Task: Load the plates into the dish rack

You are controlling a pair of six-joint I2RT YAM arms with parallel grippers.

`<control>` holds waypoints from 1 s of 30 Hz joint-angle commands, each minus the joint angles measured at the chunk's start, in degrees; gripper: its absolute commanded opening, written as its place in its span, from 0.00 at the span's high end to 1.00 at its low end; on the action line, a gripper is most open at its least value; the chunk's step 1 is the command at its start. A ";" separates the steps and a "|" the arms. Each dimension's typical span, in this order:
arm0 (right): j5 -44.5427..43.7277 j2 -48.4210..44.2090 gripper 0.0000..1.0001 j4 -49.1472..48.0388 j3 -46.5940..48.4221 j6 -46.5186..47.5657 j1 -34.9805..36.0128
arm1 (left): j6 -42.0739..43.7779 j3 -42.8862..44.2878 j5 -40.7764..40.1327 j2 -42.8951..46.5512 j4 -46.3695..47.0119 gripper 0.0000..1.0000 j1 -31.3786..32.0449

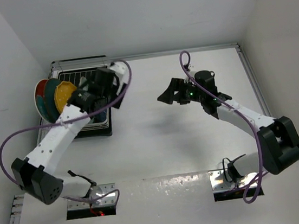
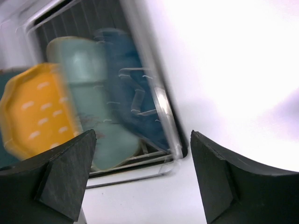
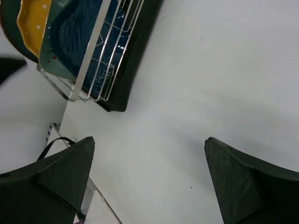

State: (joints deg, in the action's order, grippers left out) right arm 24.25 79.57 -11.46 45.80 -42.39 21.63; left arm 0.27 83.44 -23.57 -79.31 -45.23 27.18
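Plates (image 1: 55, 96), red, teal, yellow, pale blue and dark blue, are stood on edge in the black wire rack (image 1: 79, 75) at the far left of the bench (image 1: 159, 143). The jaws of the left gripper (image 2: 142, 140) and the right gripper (image 3: 149, 144) are spread wide, and nothing is held.

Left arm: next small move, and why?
Probably lift the left gripper clear of the rack: its jaws are open and empty, the plates stand in the rack, and the top view shows none left on the table.
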 commanded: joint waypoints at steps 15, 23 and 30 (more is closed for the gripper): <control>-7.73 -13.21 0.00 11.29 -7.39 8.73 -5.19 | 13.26 -55.31 -2.44 22.53 14.37 0.19 16.15; -8.08 -14.79 0.00 10.76 -9.15 7.50 -5.19 | 15.46 -49.35 10.29 17.88 15.09 0.18 16.15; -9.83 -16.82 0.00 9.27 -12.75 6.27 -5.28 | 14.93 -48.19 10.30 16.03 14.47 0.18 14.93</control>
State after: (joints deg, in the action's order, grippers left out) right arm 16.03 64.60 0.03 33.87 -35.86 16.60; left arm 15.18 33.82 -15.11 -63.00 -31.14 42.70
